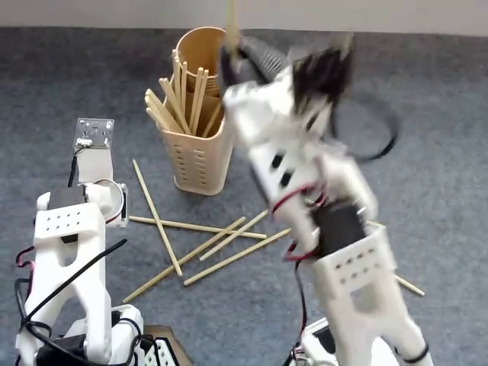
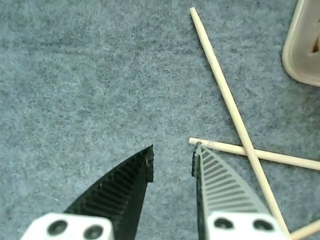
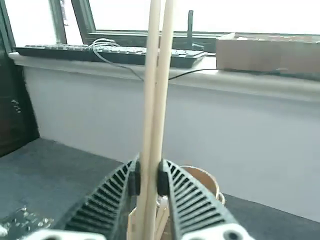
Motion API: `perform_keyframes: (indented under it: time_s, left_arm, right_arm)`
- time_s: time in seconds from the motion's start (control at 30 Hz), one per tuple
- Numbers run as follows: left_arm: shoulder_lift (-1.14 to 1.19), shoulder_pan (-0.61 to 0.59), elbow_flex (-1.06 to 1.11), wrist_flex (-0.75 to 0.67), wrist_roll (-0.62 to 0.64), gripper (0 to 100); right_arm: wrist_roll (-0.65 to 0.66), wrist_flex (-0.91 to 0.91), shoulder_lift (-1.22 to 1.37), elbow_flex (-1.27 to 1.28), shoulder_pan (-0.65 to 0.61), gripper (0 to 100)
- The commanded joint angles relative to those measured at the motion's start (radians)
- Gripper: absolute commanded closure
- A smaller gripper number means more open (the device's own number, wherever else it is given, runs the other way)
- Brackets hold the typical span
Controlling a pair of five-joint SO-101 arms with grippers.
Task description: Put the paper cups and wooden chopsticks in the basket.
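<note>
A cream perforated basket [image 1: 196, 156] stands on the grey carpet with a brown paper cup [image 1: 202, 49] and several wooden chopsticks [image 1: 183, 103] in it. More chopsticks [image 1: 194, 226] lie scattered in front of it. My right gripper [image 1: 232, 57], raised above the basket, is shut on two chopsticks [image 3: 155, 100] held upright; the right gripper [image 3: 147, 177] has the paper cup [image 3: 202, 180] just below it. My left gripper [image 2: 172, 155] hovers open low over the carpet, one fingertip [image 2: 197, 150] at the end of a lying chopstick [image 2: 260, 154] that another chopstick [image 2: 225, 100] crosses.
The left arm [image 1: 69, 229] stands at the front left, with a small circuit board [image 1: 94, 133] beyond it. One stray chopstick [image 1: 410, 286] lies to the right of the right arm. The basket's corner [image 2: 305, 50] is close to the left gripper.
</note>
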Motion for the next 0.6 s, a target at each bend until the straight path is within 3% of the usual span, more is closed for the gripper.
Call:
perform_keyframes:
  time_s: [0.0,0.47,0.57]
  left_arm:
    - [-0.024,-0.008,-0.004,-0.014,0.014,84]
    - [-0.024,-0.008,-0.001,-0.011,0.014,84]
    - [-0.022,-0.008,-0.001,-0.012,0.014,84]
  right_arm:
    - [-0.011,-0.292,-0.077,0.305,-0.065,99.3]
    - [-0.012,-0.294,0.326,0.104,-0.087,99.1]
    - [-0.008,-0.225,0.309,0.093,-0.077,93.0]
